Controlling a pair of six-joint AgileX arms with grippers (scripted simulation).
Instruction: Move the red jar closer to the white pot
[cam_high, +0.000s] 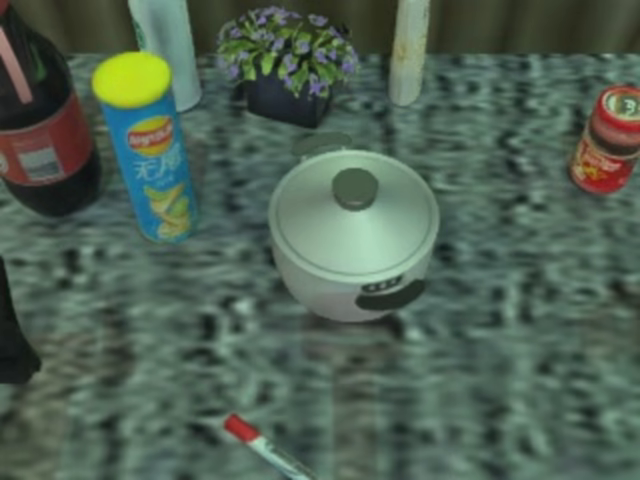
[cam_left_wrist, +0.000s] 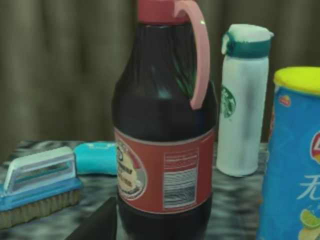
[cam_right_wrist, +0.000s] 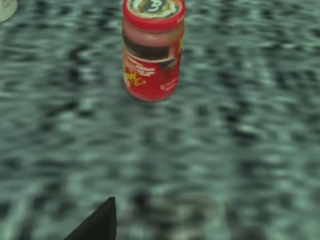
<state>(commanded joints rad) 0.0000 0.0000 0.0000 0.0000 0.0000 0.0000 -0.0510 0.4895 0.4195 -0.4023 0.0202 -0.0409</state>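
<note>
Jar (cam_right_wrist: 153, 50) standing upright ahead of right claw, well apart from pot (cam_high: 353, 235); claw state: cannot tell. Risk: off-centre approach tipping jar. Left arm idling near soda bottle (cam_left_wrist: 164, 130).

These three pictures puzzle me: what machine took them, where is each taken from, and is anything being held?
It is a pair of robot arms at a table, each with a two-finger gripper. One picture looks down from above; the other two come from cameras on the left and right wrists. On the table stand a white pot, a red jar far to its right, a blue chips can, a dark soda bottle, a flower pot, two tall bottles at the back and a red-capped marker. The right wrist camera faces the jar, the left one the soda bottle. Nothing is held.
</note>
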